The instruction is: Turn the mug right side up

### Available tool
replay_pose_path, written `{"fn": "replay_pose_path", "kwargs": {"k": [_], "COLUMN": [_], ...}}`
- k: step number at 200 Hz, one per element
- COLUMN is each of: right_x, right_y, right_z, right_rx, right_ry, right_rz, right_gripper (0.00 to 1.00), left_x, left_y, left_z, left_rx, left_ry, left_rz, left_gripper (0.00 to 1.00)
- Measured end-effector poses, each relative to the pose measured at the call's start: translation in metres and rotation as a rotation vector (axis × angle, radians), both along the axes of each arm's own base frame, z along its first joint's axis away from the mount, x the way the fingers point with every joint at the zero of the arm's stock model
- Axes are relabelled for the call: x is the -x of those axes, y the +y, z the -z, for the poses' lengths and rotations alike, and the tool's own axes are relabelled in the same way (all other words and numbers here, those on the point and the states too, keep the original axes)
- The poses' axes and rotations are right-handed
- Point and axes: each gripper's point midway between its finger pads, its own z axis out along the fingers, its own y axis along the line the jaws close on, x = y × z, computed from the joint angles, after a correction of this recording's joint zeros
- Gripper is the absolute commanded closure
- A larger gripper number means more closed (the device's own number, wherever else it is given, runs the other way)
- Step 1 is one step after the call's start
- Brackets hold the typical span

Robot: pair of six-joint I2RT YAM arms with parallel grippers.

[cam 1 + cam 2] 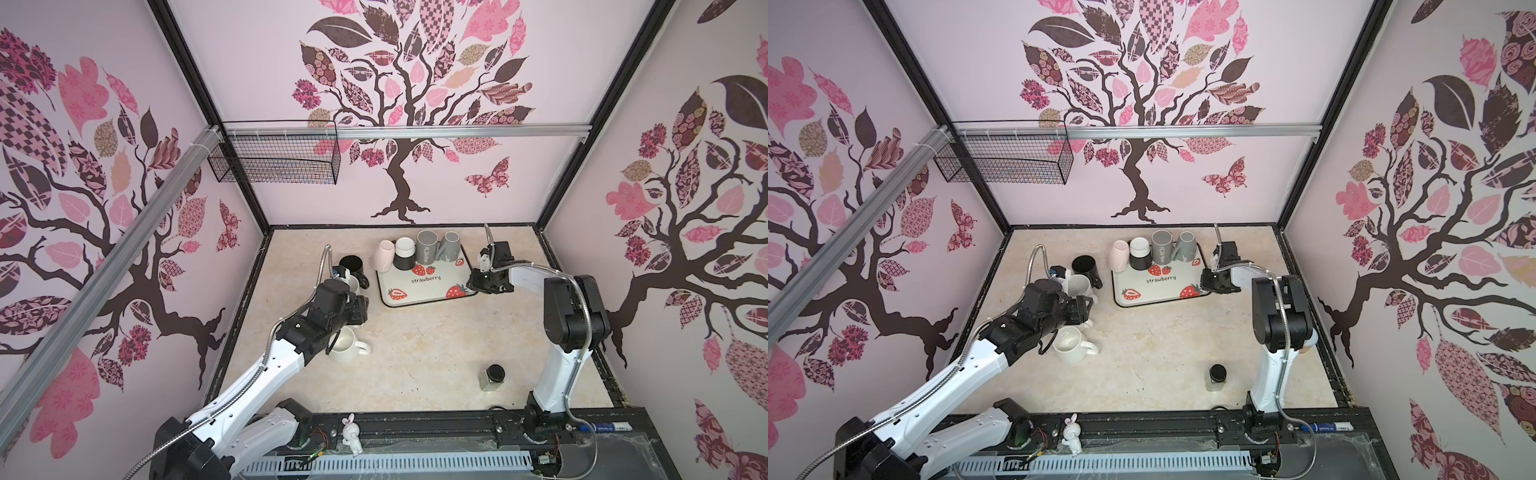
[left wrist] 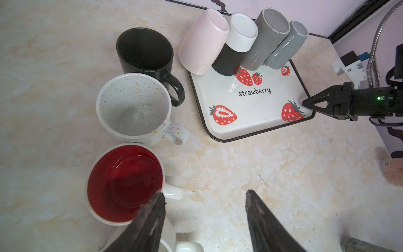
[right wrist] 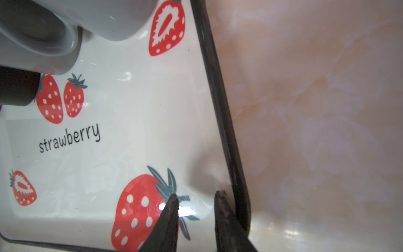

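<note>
Because four mugs stand mouth-down in a row at the tray's far end, the light grey mug at that row's end lies closest to the right gripper, ahead of its tips and off toward the back wall, base up, long axis roughly vertical. That gripper sits low over the nearest corner of the tray, jaws a narrow gap apart, nothing between them. The left gripper, spread and empty, hangs over the upright mugs, well apart from the row, so the right arm looks better placed
</note>
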Motion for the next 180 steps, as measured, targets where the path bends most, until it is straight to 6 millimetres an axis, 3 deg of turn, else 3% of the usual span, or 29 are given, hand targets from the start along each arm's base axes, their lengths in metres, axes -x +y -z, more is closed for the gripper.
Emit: {"fn": "replay_pose_path", "kwargs": {"k": [19, 68, 110, 139, 180], "right_x": [0.002, 0.015, 0.03, 0.036, 0.043], "right_y": [-0.013, -0.069, -0.095, -0.105, -0.103], "right_z": [-0.001, 0.003, 0.002, 0.0, -0.01], "right_rx": [-0.014, 0.007, -0.011, -0.012, -0.011], "right_ry": [-0.006, 0.022, 0.037, 0.054, 0.099], "right_rz": [0.028, 0.162, 0.234, 0.264, 0.275], "right_gripper": [0.68, 0.67, 0.67, 0.65, 0.63], "left_x": [0.001, -0.001, -0.002, -0.002, -0.011], "left_y": [-0.002, -0.008, -0.011, -0.012, -0.019], "left_z": [0.002, -0.005, -0.007, -0.004, -0.001], "left_rx": [0.001, 0.011, 0.009, 0.004, 0.0], "left_ry": [0.013, 0.02, 0.023, 0.03, 0.047], "left_rz": [0.008, 0.031, 0.051, 0.056, 0.061], "left_gripper": [0.39, 0.4, 0.39, 0.4, 0.39]}}
